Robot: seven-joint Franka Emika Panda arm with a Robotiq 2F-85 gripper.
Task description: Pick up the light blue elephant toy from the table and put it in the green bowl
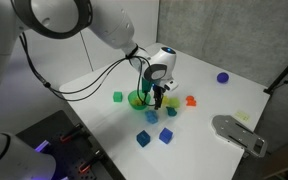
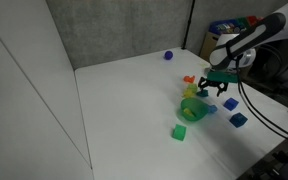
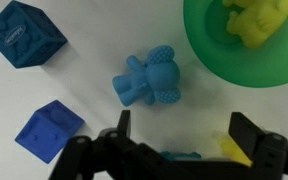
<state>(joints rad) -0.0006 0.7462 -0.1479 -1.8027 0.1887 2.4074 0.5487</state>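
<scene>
In the wrist view the light blue elephant toy (image 3: 149, 80) lies on the white table, just left of the green bowl (image 3: 246, 50). A yellow toy (image 3: 259, 20) sits inside the bowl. My gripper (image 3: 184, 135) is open and empty, its two fingers spread wide, hovering above the table just short of the elephant. In both exterior views the gripper (image 1: 159, 98) (image 2: 214, 88) hangs beside the green bowl (image 1: 137, 99) (image 2: 194, 108). I can make out the elephant in both of them.
Two darker blue cubes (image 3: 24, 35) (image 3: 49, 130) lie left of the elephant. A small yellow piece (image 3: 234, 150) and a teal piece (image 3: 184, 157) lie under the gripper. A green cube (image 1: 117, 97), an orange toy (image 1: 191, 100), a purple ball (image 1: 223, 77) and a grey object (image 1: 239, 133) stand around.
</scene>
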